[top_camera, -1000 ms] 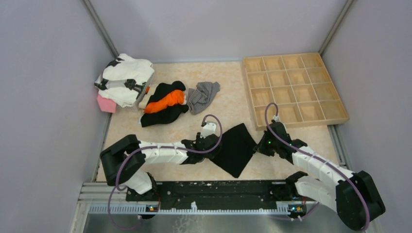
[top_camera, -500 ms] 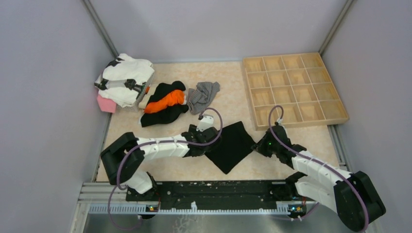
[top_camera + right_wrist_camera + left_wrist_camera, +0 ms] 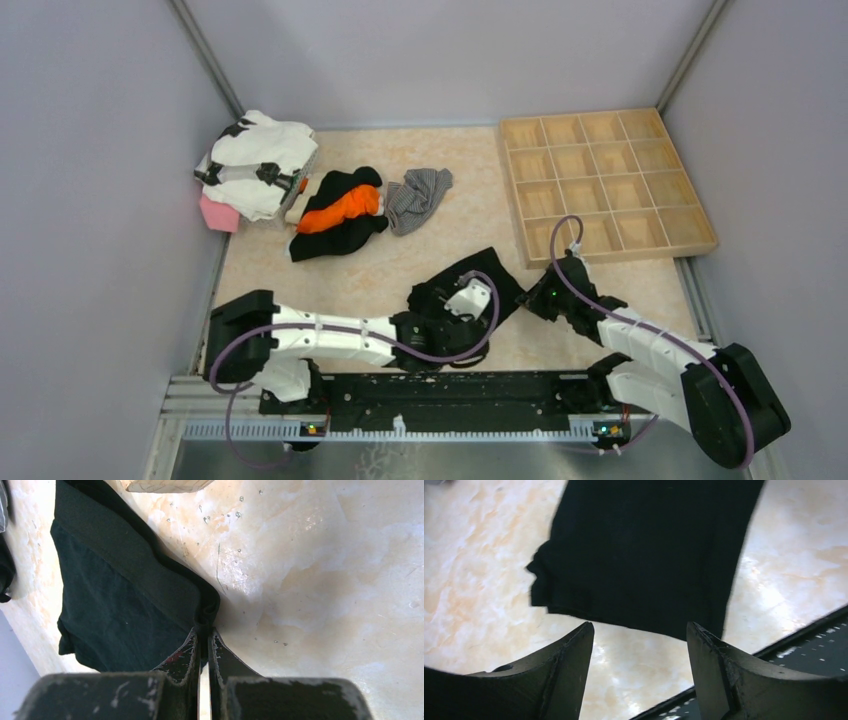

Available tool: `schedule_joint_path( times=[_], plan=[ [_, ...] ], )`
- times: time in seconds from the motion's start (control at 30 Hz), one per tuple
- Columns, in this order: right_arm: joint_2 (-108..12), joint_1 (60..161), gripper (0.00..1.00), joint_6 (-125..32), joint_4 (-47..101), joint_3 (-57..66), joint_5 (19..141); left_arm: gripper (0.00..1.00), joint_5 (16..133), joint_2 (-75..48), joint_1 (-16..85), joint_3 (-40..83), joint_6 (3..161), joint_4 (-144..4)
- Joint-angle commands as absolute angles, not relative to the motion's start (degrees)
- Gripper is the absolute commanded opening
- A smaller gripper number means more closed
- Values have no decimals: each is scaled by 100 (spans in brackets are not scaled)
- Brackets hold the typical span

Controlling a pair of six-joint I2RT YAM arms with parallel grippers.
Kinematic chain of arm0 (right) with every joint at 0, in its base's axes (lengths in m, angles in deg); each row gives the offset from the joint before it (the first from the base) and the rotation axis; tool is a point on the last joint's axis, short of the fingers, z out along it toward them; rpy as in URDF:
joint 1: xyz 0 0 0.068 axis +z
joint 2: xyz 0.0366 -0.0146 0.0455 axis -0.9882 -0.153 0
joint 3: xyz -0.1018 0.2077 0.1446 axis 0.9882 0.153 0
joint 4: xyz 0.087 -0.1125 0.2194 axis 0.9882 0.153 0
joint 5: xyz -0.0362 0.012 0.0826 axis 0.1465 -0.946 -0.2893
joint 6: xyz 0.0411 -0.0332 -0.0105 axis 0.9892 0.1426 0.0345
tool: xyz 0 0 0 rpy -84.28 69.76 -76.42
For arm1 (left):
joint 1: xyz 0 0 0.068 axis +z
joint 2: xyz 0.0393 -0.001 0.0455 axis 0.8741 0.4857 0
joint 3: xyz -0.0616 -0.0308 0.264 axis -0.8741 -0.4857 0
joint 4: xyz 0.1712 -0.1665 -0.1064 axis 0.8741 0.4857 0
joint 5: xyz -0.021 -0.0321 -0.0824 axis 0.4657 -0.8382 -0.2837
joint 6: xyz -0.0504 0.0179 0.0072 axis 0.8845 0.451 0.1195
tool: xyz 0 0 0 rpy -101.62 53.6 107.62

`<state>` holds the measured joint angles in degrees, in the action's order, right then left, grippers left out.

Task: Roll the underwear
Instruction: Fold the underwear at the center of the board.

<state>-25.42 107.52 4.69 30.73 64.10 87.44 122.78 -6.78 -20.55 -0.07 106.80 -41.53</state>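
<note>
The black underwear [image 3: 500,268] lies on the table between my two arms, partly under the left arm in the top view. My left gripper [image 3: 488,283] hangs over its near part. In the left wrist view the left gripper [image 3: 640,635] stands open with only bare table between the fingers, and the black underwear [image 3: 644,555] lies just beyond the tips. My right gripper [image 3: 204,630] is shut on the corner of its waistband; in the top view it [image 3: 540,295] sits at the cloth's right corner. The grey striped underwear [image 3: 417,197] lies crumpled further back.
A wooden tray [image 3: 605,180] of square compartments stands at the back right. A black and orange garment pile [image 3: 340,215], white clothes [image 3: 258,160] and a pink block [image 3: 219,213] lie at the back left. A black rail [image 3: 440,390] runs along the near edge.
My left gripper has opened, let go of the cloth's left corner and swung right to its near side. The black underwear still lies flat and spread out. The right gripper kept its grip.
</note>
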Motion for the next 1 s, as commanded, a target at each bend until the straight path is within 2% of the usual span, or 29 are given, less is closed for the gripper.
schedule_joint_path(
  times=[0.0, 0.23, 0.57, 0.97],
  plan=[
    [-2528, 10706, 0, 457, 2957, 6440, 8805, 73, 12197, 74, -2474, 633, 10679, -4231],
    [-2514, 10712, 0, 381, 3020, 6417, 8811, 65, 12291, 1309, -2770, 1475, 10710, -3806],
    [-2559, 10710, 0, 375, 2914, 6484, 8675, 54, 12196, 1731, -2821, 1729, 10650, -3441],
    [-2544, 10709, 0, 413, 2809, 6591, 8662, 53, 12107, 1695, -2853, 1485, 10703, -3588]
  ],
)
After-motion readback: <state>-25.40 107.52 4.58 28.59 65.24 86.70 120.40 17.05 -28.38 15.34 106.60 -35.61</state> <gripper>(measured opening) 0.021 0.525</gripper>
